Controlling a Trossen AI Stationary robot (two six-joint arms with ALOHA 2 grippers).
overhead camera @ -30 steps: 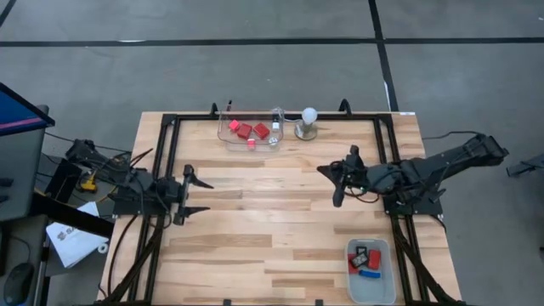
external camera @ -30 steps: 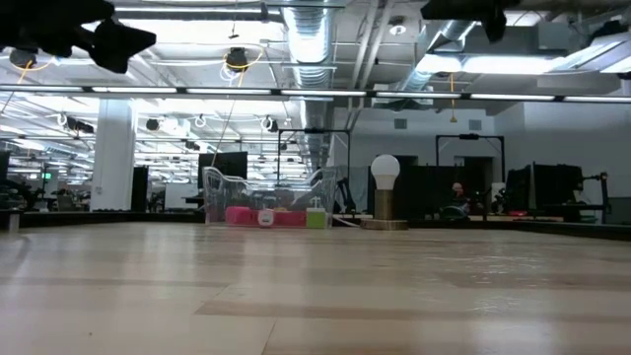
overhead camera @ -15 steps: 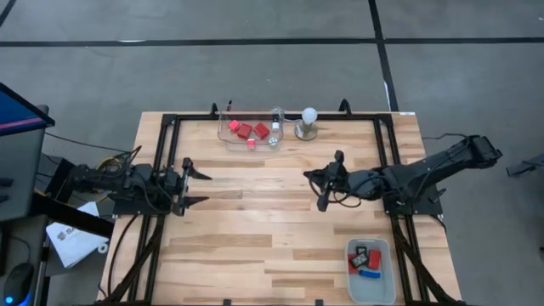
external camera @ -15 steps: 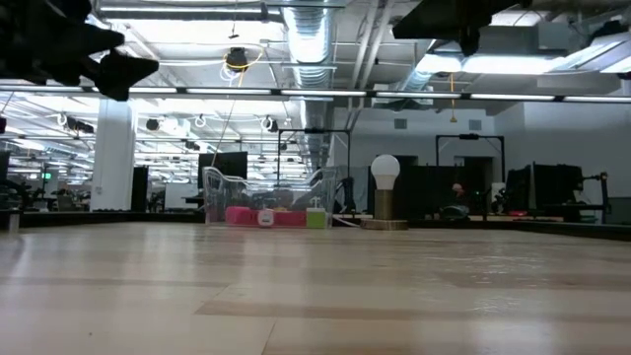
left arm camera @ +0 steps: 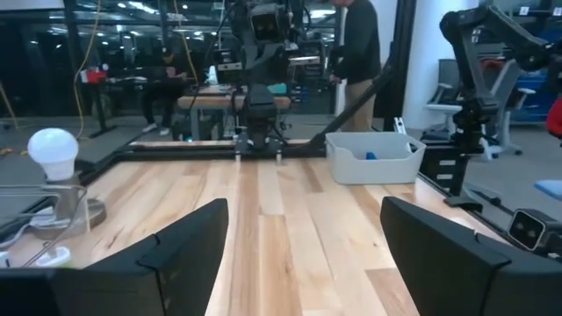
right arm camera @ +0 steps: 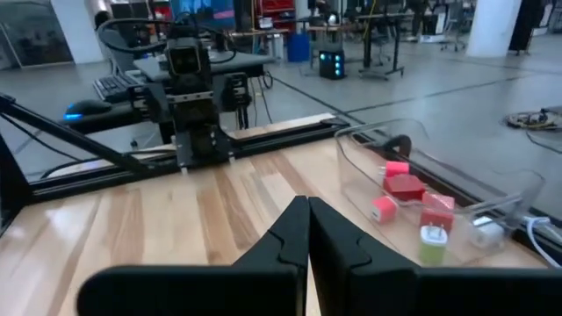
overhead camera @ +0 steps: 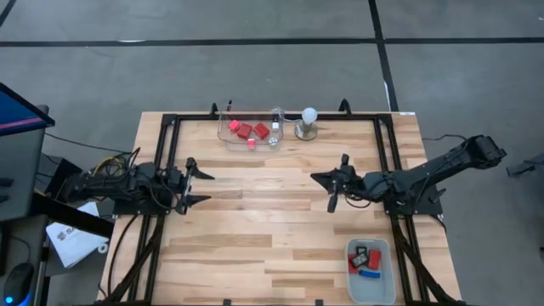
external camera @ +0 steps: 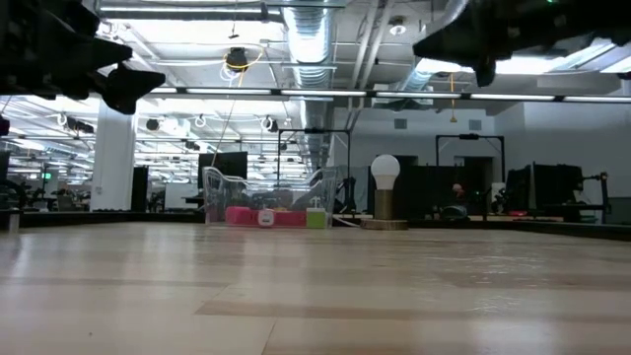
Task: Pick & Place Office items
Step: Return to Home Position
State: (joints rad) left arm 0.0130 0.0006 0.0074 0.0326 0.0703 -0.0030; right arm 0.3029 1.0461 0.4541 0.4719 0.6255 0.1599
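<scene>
Left end effector (overhead camera: 202,187): left of centre in the high view, over the desk (overhead camera: 272,229). Its fingers (left arm camera: 189,250) are spread wide with nothing between them.

Right end effector (overhead camera: 316,177): right of centre in the high view. The right wrist view shows its fingers (right arm camera: 294,228) pressed together, gripping nothing.

In the low view both arms sit at the top corners of the frame, clear of the desk surface.

Office items (overhead camera: 246,130): one group lies inside the clear bin (overhead camera: 274,140), at upper centre of the high view by the desk's far edge. It is red and pink blocks, plus a green-and-white piece seen in the right wrist view. The other group, red, black-and-white and one blue, lies in the grey bin (overhead camera: 371,287) at lower right.

White bulb on a round metal base (overhead camera: 307,124): just right of the clear bin.
</scene>
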